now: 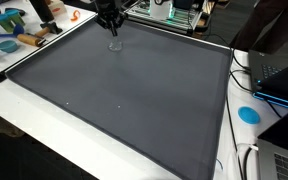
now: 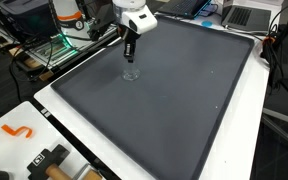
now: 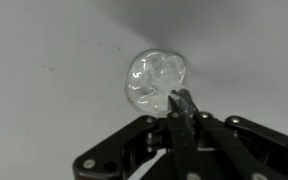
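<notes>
Lab clutter all round, grey mat (image 1: 124, 95) on the counter (image 1: 19, 108). Clear glass (image 2: 131, 73) stands near the mat's edge, jaws slightly open right above its rim, gripping nothing I can see. Glass not lifted yet.

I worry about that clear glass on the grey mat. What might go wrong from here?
The claw stands slightly open right at the rim of the clear glass; a small sideways move might tip it or push it across the grey mat. Coming down barely open, it may strike the rim instead of straddling it. Whether the rim is pinched is unclear; such a thin grip might slip.
</notes>
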`<state>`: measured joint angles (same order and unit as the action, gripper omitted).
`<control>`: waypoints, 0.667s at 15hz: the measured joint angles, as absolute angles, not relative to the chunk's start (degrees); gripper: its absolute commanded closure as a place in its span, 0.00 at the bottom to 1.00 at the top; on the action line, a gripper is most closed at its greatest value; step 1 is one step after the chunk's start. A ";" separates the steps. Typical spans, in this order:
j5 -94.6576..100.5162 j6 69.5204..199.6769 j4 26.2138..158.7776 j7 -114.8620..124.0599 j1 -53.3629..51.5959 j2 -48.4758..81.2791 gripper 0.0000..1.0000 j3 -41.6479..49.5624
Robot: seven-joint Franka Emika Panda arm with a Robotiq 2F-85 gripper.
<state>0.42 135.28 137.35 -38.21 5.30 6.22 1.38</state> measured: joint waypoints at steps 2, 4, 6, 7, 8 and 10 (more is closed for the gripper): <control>-1.67 132.51 136.79 -39.00 5.31 5.42 0.65 1.39; -0.87 131.40 136.40 -37.82 5.24 4.83 0.65 1.42; 2.81 131.41 136.29 -33.28 5.16 4.53 0.65 1.58; 4.74 131.41 136.23 -30.79 5.13 4.51 0.65 1.60; 5.72 131.56 136.21 -29.52 5.07 4.51 0.65 1.57; 6.89 131.48 136.09 -26.26 4.97 4.52 0.65 1.58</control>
